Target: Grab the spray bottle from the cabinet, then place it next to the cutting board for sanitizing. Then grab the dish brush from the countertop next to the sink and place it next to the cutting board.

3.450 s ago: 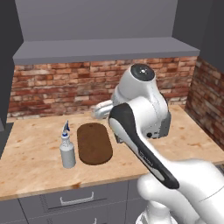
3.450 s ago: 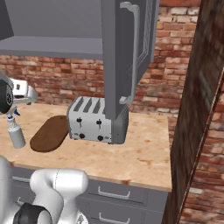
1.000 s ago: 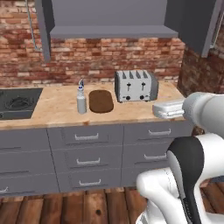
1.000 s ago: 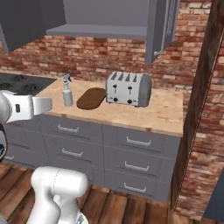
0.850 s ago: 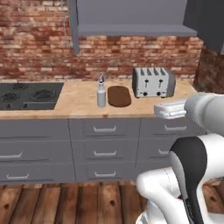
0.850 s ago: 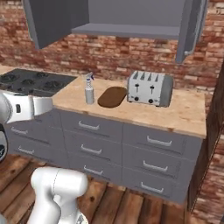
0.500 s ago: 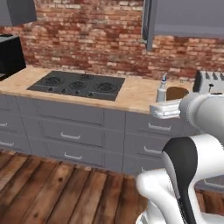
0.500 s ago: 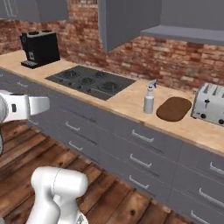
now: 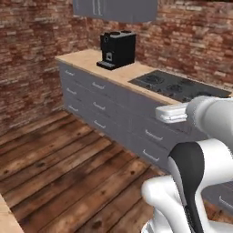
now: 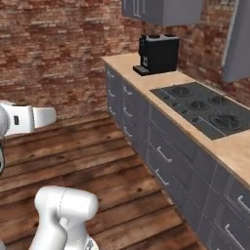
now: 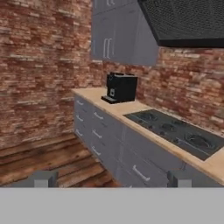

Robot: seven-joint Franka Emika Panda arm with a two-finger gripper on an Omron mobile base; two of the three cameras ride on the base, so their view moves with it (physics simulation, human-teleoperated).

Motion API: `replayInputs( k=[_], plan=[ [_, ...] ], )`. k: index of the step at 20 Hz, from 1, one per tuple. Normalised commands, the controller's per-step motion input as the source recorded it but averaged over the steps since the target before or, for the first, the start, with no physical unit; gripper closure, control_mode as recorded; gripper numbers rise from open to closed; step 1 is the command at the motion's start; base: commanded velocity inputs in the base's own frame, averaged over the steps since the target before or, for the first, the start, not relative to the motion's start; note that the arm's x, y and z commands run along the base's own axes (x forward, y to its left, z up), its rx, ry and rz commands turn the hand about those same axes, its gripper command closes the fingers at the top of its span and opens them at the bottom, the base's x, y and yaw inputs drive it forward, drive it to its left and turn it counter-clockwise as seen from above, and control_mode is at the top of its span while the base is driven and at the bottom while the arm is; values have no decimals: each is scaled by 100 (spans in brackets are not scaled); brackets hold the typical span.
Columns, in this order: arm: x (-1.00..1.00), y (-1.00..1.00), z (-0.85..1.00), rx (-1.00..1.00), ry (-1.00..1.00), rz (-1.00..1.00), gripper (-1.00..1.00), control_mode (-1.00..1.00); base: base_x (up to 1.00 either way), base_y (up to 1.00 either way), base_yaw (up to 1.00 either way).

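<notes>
Gripper [image 11: 111, 179] wide open, nothing between its fingers.
Countertop [image 10: 155, 84] runs along the brick wall over grey drawers [image 9: 95, 102]; black coffee machine [image 11: 121, 88] sits on it, near the stove [image 10: 202, 111]. Wall cabinet [image 11: 117, 37] hangs above the coffee machine.

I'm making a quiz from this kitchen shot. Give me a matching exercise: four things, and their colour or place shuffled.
Things:
1. coffee machine
2. stove burners
3. floor
4. gripper

Descriptions:
A. brown wooden planks
B. open, holding nothing
C. black box near the countertop corner
D. set flat in the countertop

Pairs: 1-C, 2-D, 3-A, 4-B
</notes>
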Motion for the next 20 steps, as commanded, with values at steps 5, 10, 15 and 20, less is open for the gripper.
replayInputs(
  k=[5, 10, 15, 20],
  plan=[
    [0, 0, 0, 0, 0, 0, -100, 100, 43, 8, 88],
    [0, 0, 0, 0, 0, 0, -100, 100, 47, -63, 72],
    [0, 0, 0, 0, 0, 0, -100, 100, 64, -66, 59],
    [0, 0, 0, 0, 0, 0, -100, 100, 74, -49, 60]
  ],
)
